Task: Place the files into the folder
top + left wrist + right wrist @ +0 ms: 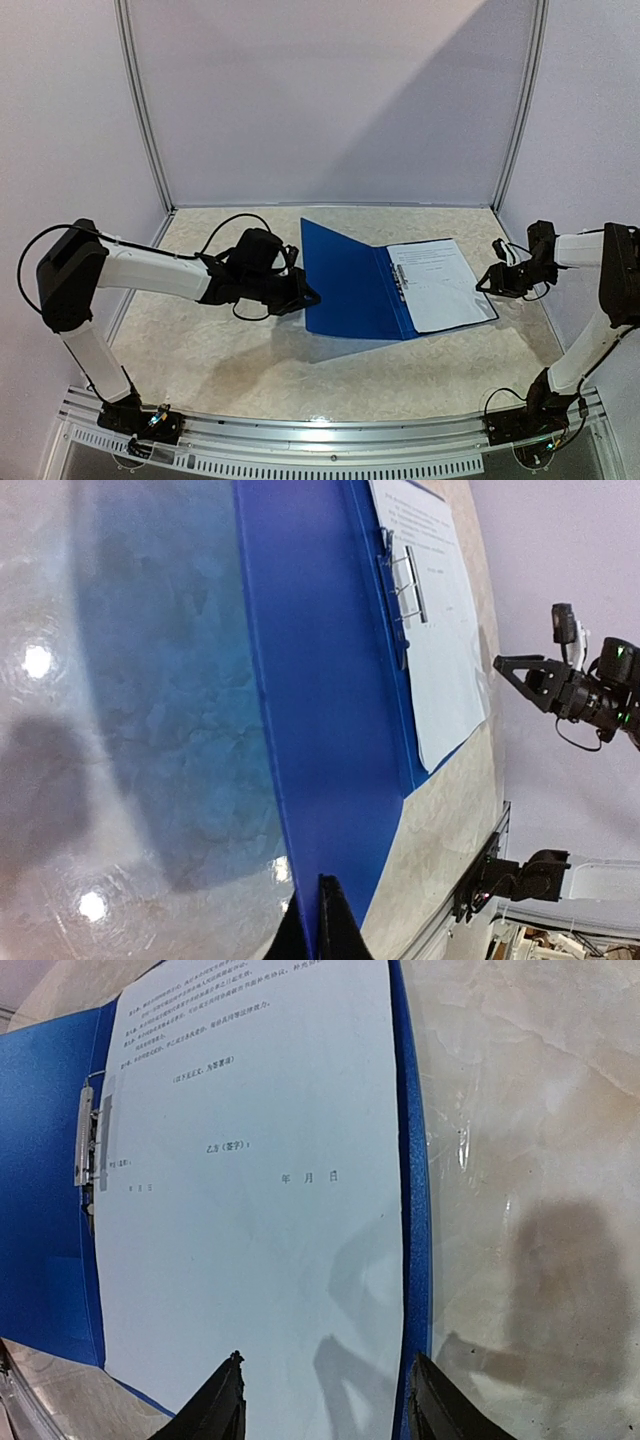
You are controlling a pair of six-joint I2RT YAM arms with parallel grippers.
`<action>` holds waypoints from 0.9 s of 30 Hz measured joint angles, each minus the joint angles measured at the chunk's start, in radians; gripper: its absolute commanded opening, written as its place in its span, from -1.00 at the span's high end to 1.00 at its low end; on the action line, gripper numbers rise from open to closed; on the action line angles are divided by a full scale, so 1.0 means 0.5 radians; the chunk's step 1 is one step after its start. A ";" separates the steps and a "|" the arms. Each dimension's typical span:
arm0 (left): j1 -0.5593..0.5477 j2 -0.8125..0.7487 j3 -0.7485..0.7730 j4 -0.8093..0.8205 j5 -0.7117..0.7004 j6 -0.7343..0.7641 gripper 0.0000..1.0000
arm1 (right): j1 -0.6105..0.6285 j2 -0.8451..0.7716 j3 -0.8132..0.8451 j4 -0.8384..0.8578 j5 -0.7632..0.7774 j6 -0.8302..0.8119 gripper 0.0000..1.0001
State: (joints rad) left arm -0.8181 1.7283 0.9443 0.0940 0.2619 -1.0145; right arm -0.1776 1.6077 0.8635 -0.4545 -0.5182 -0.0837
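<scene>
W/ the files (440, 285) on the open folder's (350, 290) right half, left end effector (308, 297) pinching its raised left cover & right end effector (485, 283) spread just right of it, the thin cover could slip free or the pull drag the folder.

Bright blue folder (345, 285); white files (445, 285), black text; beige marbled table (230, 360).

Pale lilac wall panels (330, 100) on 3 sides, thin metal posts (142, 100) at corners. Beige marbled tabletop (230, 360), glossy w/ light glints (38, 661). Alu rail (330, 432) along near edge.
</scene>
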 measured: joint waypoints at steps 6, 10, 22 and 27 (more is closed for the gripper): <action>0.000 -0.098 -0.096 -0.121 -0.015 0.052 1.00 | 0.002 -0.042 -0.034 0.018 -0.092 -0.009 -0.06; 0.001 -0.261 -0.228 -0.208 -0.022 0.074 1.00 | 0.024 -0.098 -0.070 0.031 -0.156 -0.024 -0.04; 0.000 -0.887 -0.609 -0.588 -0.154 0.089 1.00 | 0.398 -0.166 -0.106 0.028 -0.312 -0.161 0.04; 0.001 -1.041 -0.618 -0.786 -0.225 0.134 1.00 | 0.655 -0.166 -0.106 0.026 -0.365 -0.225 0.09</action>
State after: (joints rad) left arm -0.8177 1.2079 0.6353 -0.2989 0.1493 -0.9474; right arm 0.1501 1.5246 0.8104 -0.4416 -0.7006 -0.1963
